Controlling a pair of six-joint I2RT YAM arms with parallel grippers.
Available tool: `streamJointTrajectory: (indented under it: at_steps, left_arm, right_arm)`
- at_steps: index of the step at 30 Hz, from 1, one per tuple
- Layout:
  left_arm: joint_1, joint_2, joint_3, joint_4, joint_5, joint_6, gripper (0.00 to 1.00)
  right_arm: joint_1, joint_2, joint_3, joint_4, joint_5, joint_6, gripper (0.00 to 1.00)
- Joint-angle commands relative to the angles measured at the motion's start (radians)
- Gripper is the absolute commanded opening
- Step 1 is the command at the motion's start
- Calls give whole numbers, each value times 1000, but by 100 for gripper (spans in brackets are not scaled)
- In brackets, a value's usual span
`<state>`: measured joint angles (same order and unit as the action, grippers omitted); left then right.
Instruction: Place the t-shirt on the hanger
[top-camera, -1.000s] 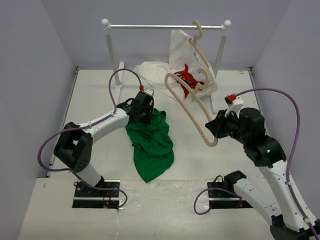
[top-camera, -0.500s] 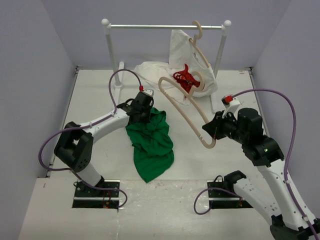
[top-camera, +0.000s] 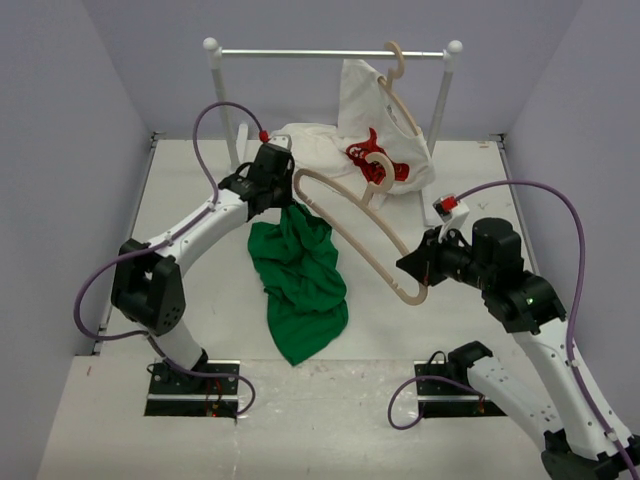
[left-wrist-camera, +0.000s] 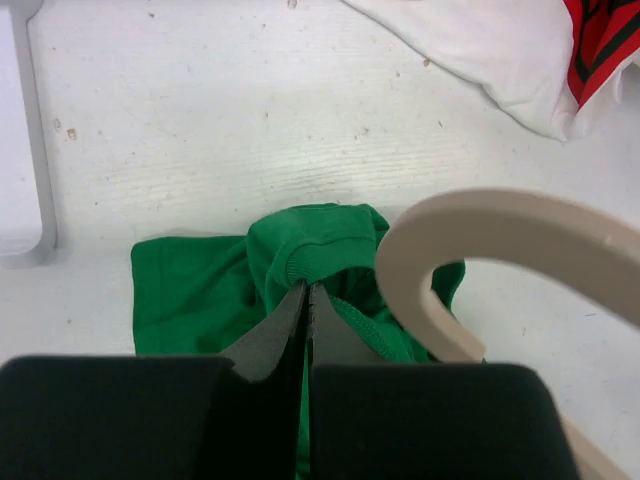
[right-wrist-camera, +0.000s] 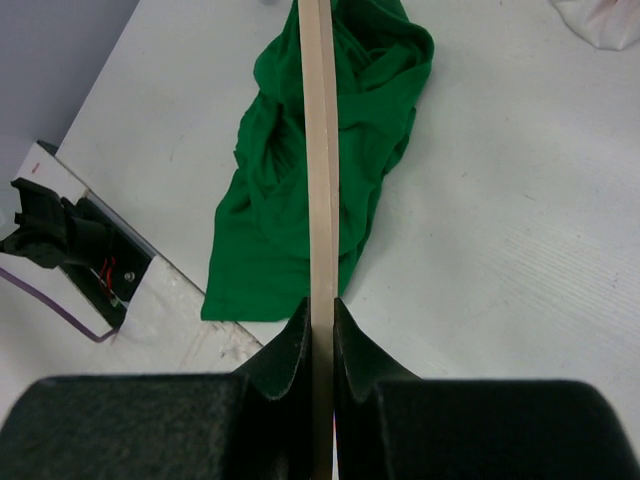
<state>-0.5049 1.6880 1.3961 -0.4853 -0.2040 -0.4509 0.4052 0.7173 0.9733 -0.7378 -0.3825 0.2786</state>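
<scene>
The left end effector pinches a fold of the t-shirt, which trails below it; the right end effector clamps the hanger, which stretches ahead.

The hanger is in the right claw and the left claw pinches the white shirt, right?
No: the left claw pinches the green t-shirt instead, as the left wrist view shows. The right claw does hold the hanger.

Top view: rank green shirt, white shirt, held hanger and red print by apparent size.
green shirt and white shirt: about alike, unranked
held hanger: long but thin
red print: smallest
</scene>
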Motion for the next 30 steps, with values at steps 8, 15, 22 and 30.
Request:
streamJointTrajectory:
  at_steps: [8,15,22,30]
  left_arm:
    - [27,6,95,-33,65,-34,0]
    - [28,-16,96,-39,64,-25,0]
    - [28,-43,110,-34,148,5,0]
    - [26,-149,105,-43,308,70,0]
  right_arm:
    - [39,41,-14,43,-7,-6,0]
    - [70,76,-24,45,2,-9,0]
    - [89,118,-29,87,-5,3,0]
    - [107,208,-35,302,-77,29,0]
